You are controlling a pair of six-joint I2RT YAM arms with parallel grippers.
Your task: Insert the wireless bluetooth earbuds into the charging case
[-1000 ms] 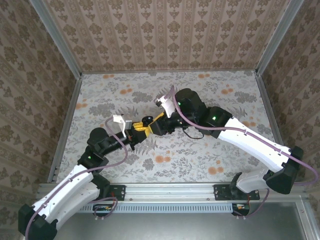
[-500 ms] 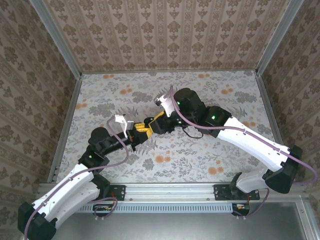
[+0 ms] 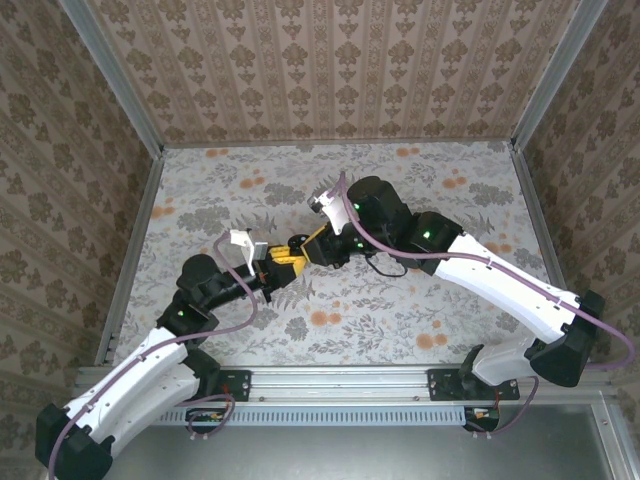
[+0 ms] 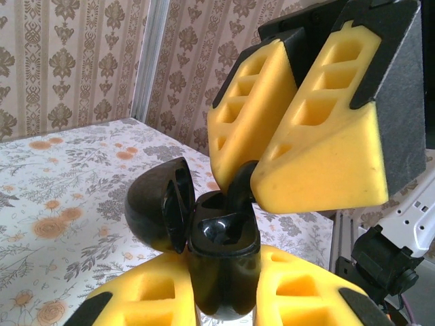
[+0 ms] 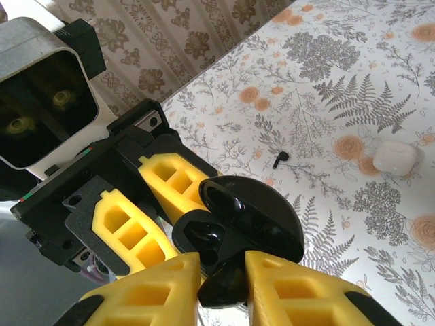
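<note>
The charging case [image 4: 221, 238] I see is glossy black, not white. It stands upright with its lid [image 4: 155, 207] swung open, and my left gripper [image 4: 221, 292] is shut on its lower body. From above, my right gripper [image 5: 223, 285] is shut on a black earbud [image 5: 228, 288]. That earbud's [image 4: 239, 183] stem reaches down into the case's open top, at one of the wells [image 5: 204, 238]. A second black earbud [image 5: 279, 159] lies loose on the floral table. In the top view both grippers meet at mid-table, left gripper [image 3: 268, 268] and right gripper [image 3: 300, 250].
A small white rounded box [image 5: 396, 157] sits on the table to the right of the loose earbud. Patterned walls and metal rails [image 3: 130, 250] enclose the table on three sides. The two arms cross the near half of the table.
My right gripper's fingers have narrowed onto the earbud and shifted slightly toward the case. The left gripper and the case have stayed in place.
</note>
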